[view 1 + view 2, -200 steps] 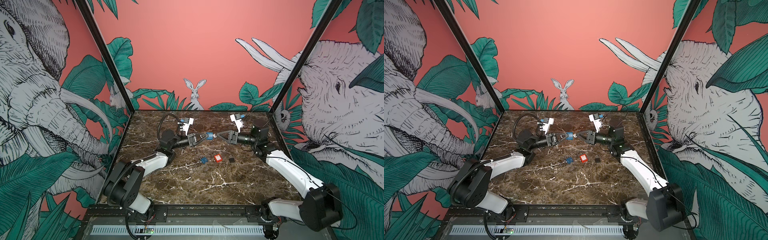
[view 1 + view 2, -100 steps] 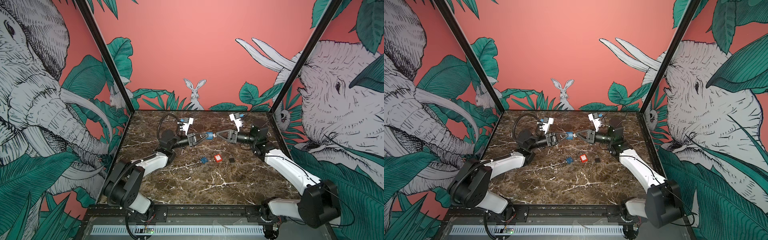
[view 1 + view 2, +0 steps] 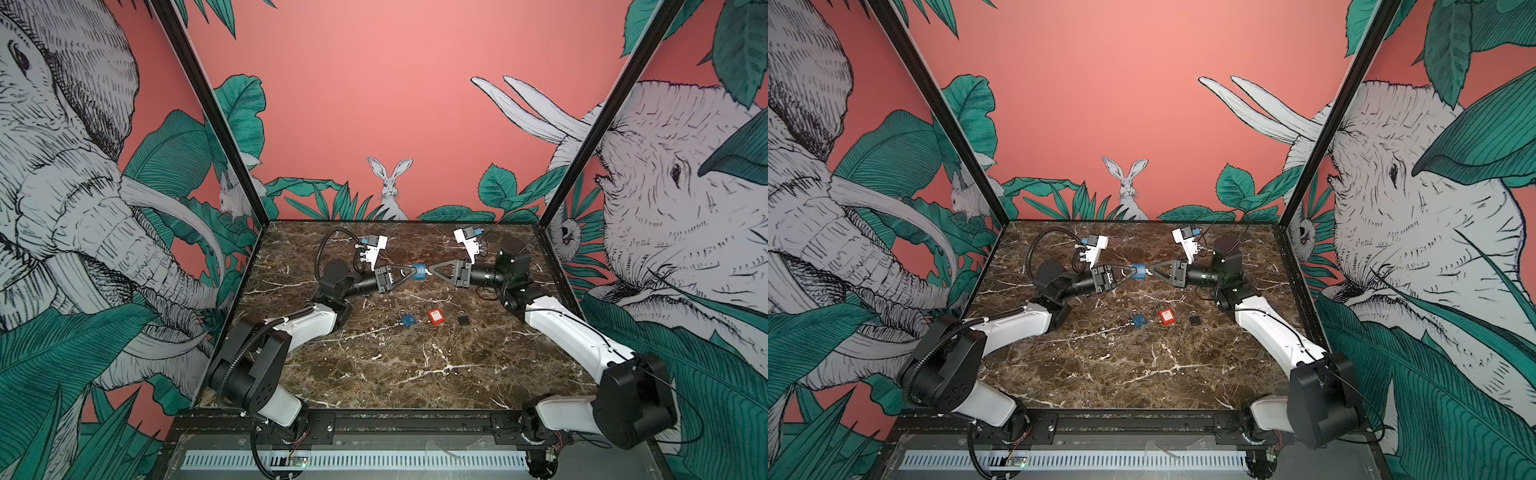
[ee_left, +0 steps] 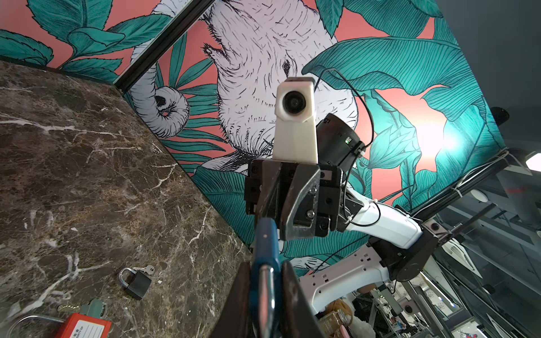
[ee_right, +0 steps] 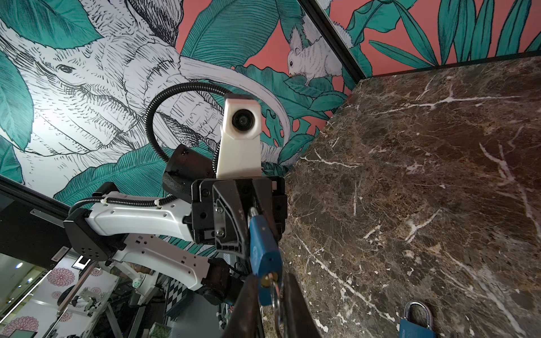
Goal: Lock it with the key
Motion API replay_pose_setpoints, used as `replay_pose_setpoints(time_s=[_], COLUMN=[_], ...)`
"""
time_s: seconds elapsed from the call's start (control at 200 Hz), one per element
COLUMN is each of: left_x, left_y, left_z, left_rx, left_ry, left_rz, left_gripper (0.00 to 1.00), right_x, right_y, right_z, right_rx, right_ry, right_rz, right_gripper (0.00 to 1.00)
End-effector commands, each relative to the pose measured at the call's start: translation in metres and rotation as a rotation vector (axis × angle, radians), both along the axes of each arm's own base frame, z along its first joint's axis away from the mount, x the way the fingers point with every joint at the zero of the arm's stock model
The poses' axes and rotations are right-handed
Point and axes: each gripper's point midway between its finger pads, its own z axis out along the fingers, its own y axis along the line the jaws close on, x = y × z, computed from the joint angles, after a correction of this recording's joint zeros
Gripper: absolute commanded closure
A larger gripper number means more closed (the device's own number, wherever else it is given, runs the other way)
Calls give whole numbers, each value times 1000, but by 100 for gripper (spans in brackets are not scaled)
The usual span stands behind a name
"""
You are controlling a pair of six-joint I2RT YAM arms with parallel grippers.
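Right tool (image 3: 430, 271) has reached the key (image 5: 274, 289) in the blue padlock (image 3: 419, 271).

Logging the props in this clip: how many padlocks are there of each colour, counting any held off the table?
Blue: 2 (held blue padlock, loose blue padlock)
Red: 1 (red padlock)
Black: 1 (black padlock)
Total: 4

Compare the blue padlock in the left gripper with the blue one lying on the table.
The held padlock hangs midair, clamped in the left gripper; the table padlock lies flat, untouched. The held padlock shows a key inserted; the table padlock's keyhole is hidden. Both are blue.
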Motion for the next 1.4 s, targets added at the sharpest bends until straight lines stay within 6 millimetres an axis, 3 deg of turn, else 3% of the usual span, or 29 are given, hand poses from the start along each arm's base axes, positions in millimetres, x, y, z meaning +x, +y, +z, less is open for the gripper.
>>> replay_pose_setpoints(time_s=[0.0,0.675,0.835,0.935,1.396], left_x=[-3,-2,-1,0,12], left_y=[3,2,2,1,13], left_z=[19,22,20,16,-2], left_rx=[-47,-70,-66,-55,-25], left_ry=[-69,-69,-70,-66,-22], left_rz=[-4,-9,-6,-4,57], left_gripper=[100,100,100,100,100], right_x=[-5,-7,-9,-10,3], right_y=[4,6,7,6,-15], right_z=[6,-2,-1,-2,9], right_rx=[19,17,30,30,80], right_ry=[-42,-17,-10,-8,-23], right_rz=[35,65,82,87,33], right_gripper=[84,90,100,100,100])
